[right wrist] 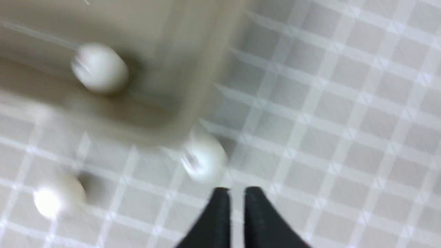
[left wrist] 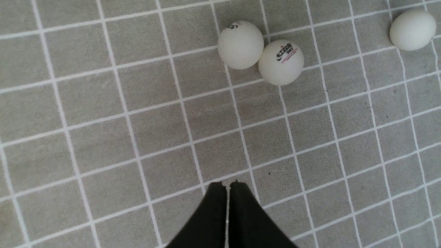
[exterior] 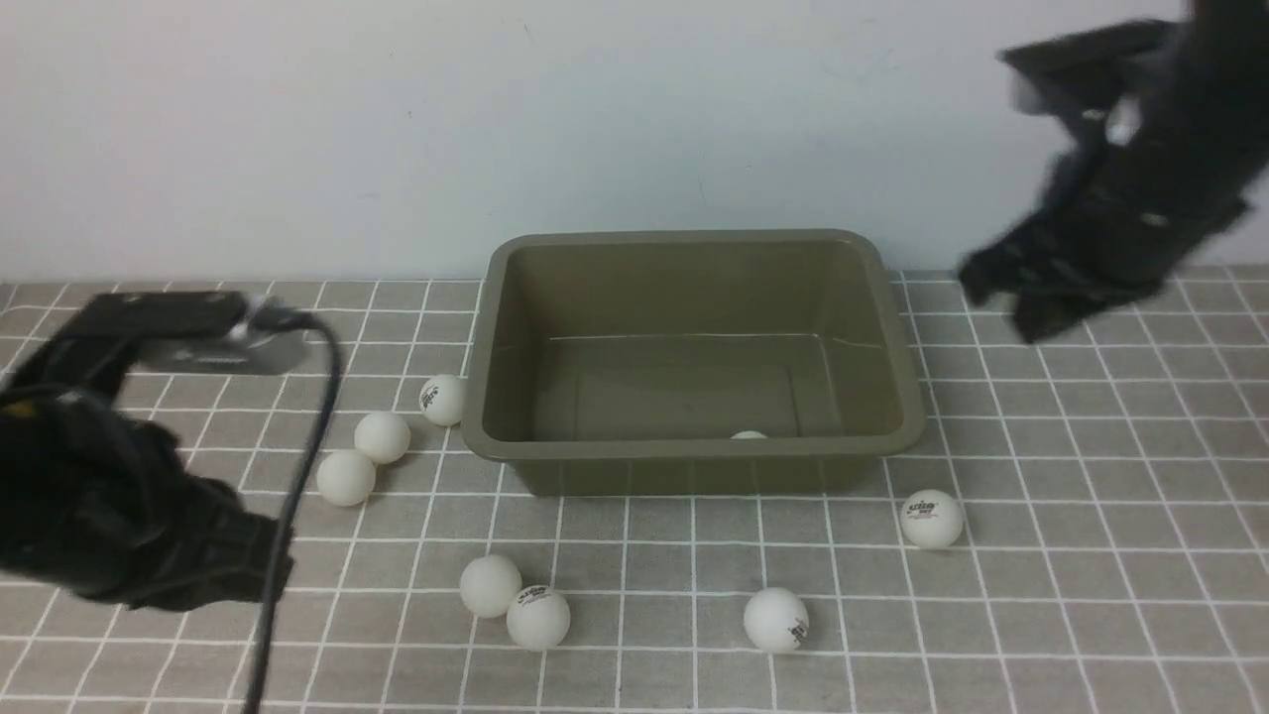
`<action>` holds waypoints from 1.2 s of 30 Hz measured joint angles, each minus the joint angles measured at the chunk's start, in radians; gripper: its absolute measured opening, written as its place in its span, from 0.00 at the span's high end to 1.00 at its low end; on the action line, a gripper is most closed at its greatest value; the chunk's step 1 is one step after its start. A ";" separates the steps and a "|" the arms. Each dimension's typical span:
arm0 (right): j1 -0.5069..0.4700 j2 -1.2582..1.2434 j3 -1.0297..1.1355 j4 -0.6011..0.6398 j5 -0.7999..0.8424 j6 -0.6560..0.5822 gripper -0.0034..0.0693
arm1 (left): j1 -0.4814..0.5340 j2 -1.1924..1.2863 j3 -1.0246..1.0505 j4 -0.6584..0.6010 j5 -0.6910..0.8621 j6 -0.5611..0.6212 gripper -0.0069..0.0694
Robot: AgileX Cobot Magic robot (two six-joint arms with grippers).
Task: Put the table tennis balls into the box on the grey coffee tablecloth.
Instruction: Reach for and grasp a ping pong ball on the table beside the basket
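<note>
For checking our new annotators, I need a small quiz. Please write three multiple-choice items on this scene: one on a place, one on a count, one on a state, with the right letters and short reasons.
1. Where is the pair of touching table tennis balls relative to the olive-green box?
A) inside it
B) on the grey coffee tablecloth, nearer the robot
C) behind it

2. How many balls lie outside the box?
A) seven
B) three
C) five

3. The jaws of the left gripper are:
A) wide open
B) shut on a ball
C) shut, empty

1 B: the front view shows them before its near wall.
2 A: seven dot the cloth; an eighth ball sits inside.
3 C: the jaws touch, nothing between.
</note>
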 joint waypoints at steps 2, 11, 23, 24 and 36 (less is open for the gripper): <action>-0.038 -0.066 0.087 0.019 -0.026 0.002 0.95 | -0.070 0.076 -0.027 0.006 -0.020 0.000 0.91; -0.175 -0.095 0.297 0.238 -0.136 -0.094 0.95 | -0.257 0.365 -0.129 0.055 -0.178 -0.018 0.68; -0.176 -0.080 0.298 0.371 -0.232 -0.165 0.90 | -0.269 0.560 -0.139 0.089 -0.383 -0.019 0.24; -0.176 -0.080 0.298 0.371 -0.234 -0.165 0.90 | -0.269 0.581 -0.141 0.089 -0.395 -0.019 0.25; -0.176 -0.018 0.298 0.346 -0.268 -0.165 0.79 | -0.270 0.611 -0.143 0.089 -0.401 -0.063 0.45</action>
